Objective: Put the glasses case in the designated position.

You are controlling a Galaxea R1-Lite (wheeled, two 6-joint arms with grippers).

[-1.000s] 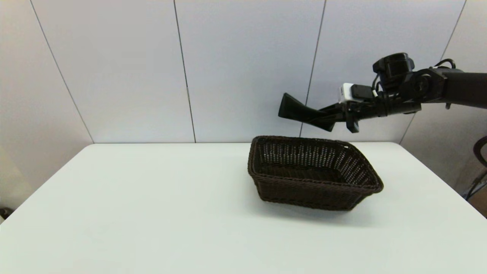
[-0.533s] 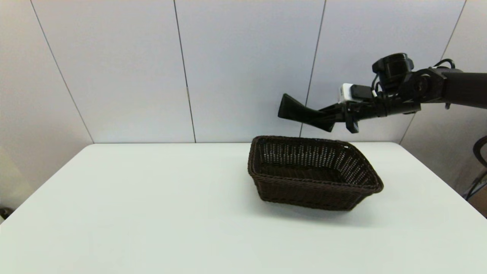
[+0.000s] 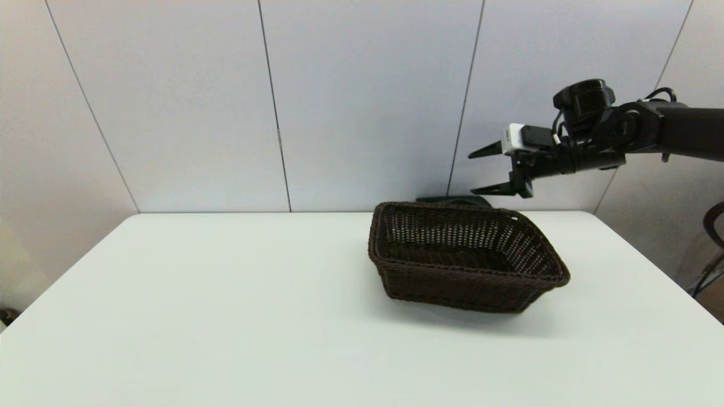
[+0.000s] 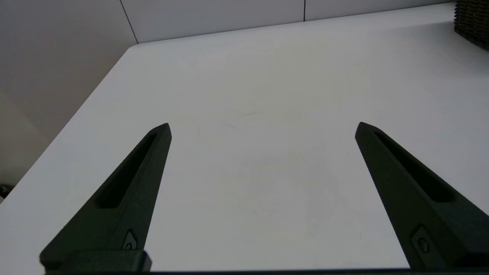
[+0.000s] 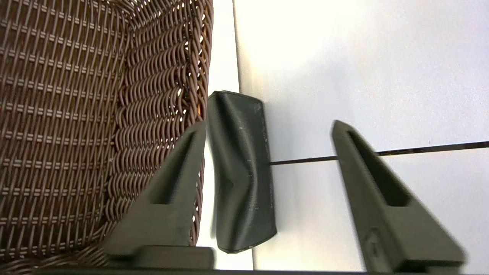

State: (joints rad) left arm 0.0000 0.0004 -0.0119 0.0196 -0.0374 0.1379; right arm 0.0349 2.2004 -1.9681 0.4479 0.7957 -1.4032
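Observation:
The black glasses case (image 3: pixel 452 199) lies on the table behind the dark brown woven basket (image 3: pixel 458 291), between the basket's far rim and the wall. In the right wrist view the glasses case (image 5: pixel 240 168) sits just outside the basket wall (image 5: pixel 76 114), free of both fingers. My right gripper (image 3: pixel 471 174) hangs open above the basket's far right side, with nothing in it. My left gripper (image 4: pixel 263 128) is open low over bare table, out of the head view.
The white table (image 3: pixel 226 311) stretches wide to the left and front of the basket. A grey panelled wall (image 3: pixel 362 102) stands close behind the table's far edge. The basket's corner (image 4: pixel 473 19) shows far off in the left wrist view.
The right gripper has opened and let go of the glasses case. The case dropped from the fingers to the table behind the basket. The arm itself stayed in place.

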